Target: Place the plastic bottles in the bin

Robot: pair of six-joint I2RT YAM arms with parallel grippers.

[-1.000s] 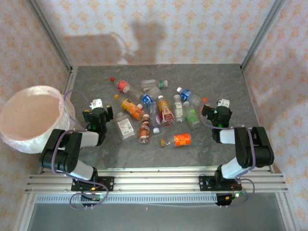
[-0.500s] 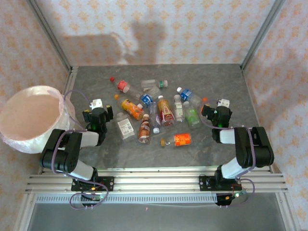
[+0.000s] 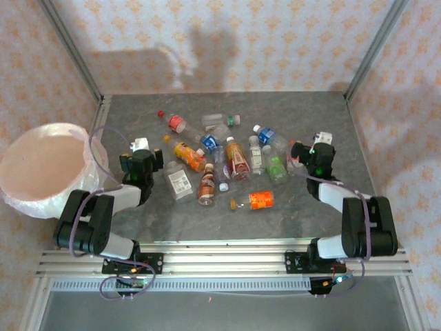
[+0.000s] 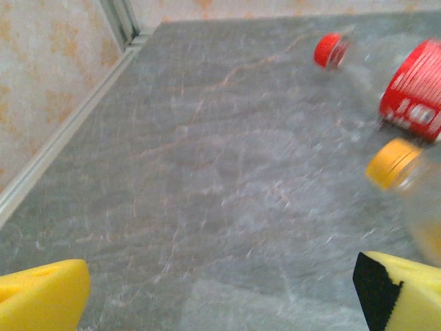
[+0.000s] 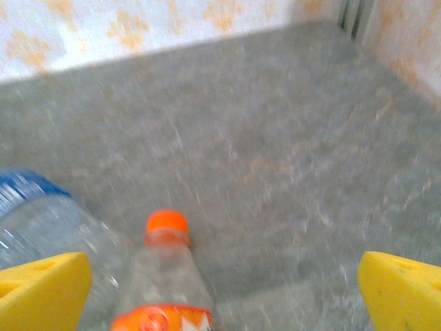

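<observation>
Bottles [image 3: 236, 158] central, bin [image 3: 41, 165] beyond left gripper [image 3: 141, 155]

This is a robot test cell in a lab, not a lived-in room. The grey stone-patterned worktop [image 3: 310, 207] is boxed in on three sides by flat panels [image 3: 227, 41] papered with an orange motif. Bare aluminium posts [image 3: 70, 48] rise from the worktop's far corners and hold the panels. Slotted aluminium rails [image 3: 220, 258] run along its near edge, where the left arm [image 3: 86, 224] and right arm [image 3: 362, 224] are bolted. A small indicator light [image 3: 336, 281] glows below the right arm's base. A bag-lined bin [image 3: 17, 196] stands just off the worktop's left edge.
</observation>
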